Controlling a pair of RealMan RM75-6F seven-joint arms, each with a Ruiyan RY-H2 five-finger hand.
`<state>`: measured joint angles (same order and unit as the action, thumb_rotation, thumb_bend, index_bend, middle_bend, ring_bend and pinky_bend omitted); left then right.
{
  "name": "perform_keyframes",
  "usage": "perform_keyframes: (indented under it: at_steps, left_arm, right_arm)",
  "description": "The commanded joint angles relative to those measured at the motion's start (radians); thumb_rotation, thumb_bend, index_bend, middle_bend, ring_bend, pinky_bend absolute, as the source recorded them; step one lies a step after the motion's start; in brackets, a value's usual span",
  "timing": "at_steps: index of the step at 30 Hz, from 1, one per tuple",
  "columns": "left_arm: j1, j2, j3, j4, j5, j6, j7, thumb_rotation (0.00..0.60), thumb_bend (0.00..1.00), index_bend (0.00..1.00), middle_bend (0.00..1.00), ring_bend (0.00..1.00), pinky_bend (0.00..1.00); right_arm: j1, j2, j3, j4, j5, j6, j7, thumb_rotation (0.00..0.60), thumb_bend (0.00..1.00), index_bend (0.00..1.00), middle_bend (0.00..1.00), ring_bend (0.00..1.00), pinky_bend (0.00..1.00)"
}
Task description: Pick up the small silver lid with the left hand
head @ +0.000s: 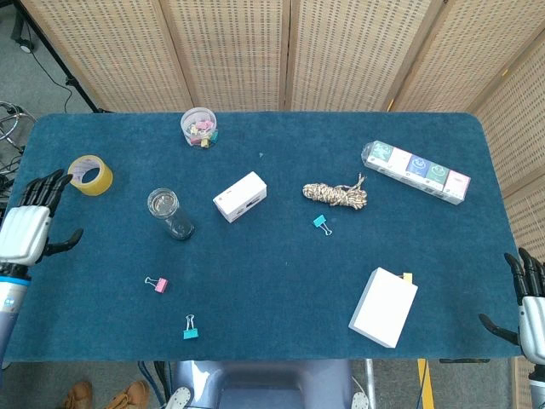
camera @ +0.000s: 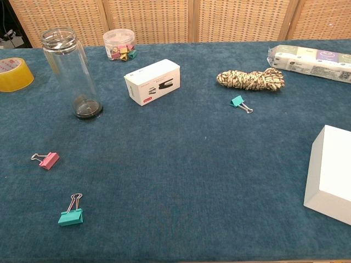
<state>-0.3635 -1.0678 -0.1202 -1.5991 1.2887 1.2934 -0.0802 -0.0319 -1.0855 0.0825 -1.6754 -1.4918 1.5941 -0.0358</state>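
No small silver lid shows in either view. A clear glass bottle (head: 170, 214) stands upright on the blue table, left of the middle, and its mouth (camera: 58, 37) looks uncovered. My left hand (head: 24, 232) hovers at the table's left edge, well left of the bottle. Its back faces the camera, its fingers are straight and spread, its thumb sticks out, and I see nothing in it. My right hand (head: 530, 311) sits beyond the table's right front corner with its fingers apart and nothing in them. The chest view shows neither hand.
A yellow tape roll (head: 89, 174) lies near the left hand. A jar of clips (head: 198, 128), a white stapler box (head: 240, 196), a rope bundle (head: 335, 194), a long packet (head: 415, 170) and a white box (head: 383, 307) lie across the table. Binder clips (camera: 46, 160) (camera: 71, 213) (camera: 238, 102) are scattered.
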Motion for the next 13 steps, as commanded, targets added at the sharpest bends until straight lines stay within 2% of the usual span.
perform_keyframes:
  at_steps: [1, 3, 6, 13]
  left_arm:
    - [0.081, -0.006, 0.042, 0.028, -0.008, 0.074, 0.019, 0.600, 0.05, 0.00, 0.00, 0.00, 0.00]
    - [0.121, -0.010, 0.058, 0.028, -0.014, 0.100, 0.006, 0.600, 0.01, 0.00, 0.00, 0.00, 0.00]
    - [0.173, -0.019, 0.076, 0.040, -0.008, 0.142, -0.020, 0.600, 0.00, 0.00, 0.00, 0.00, 0.00]
    - [0.207, -0.053, 0.069, 0.096, 0.006, 0.168, -0.051, 0.600, 0.00, 0.00, 0.00, 0.00, 0.00]
  right_arm:
    - [0.001, 0.001, -0.002, 0.001, -0.008, 0.000, 0.004, 0.600, 0.00, 0.00, 0.00, 0.00, 0.00]
    - [0.002, 0.000, -0.004, 0.002, -0.011, 0.000, 0.003, 0.600, 0.00, 0.00, 0.00, 0.00, 0.00]
    - [0.000, 0.000, -0.005, 0.003, -0.014, 0.003, 0.003, 0.600, 0.00, 0.00, 0.00, 0.00, 0.00]
    - [-0.001, -0.003, -0.005, 0.003, -0.015, 0.008, -0.011, 0.600, 0.00, 0.00, 0.00, 0.00, 0.00]
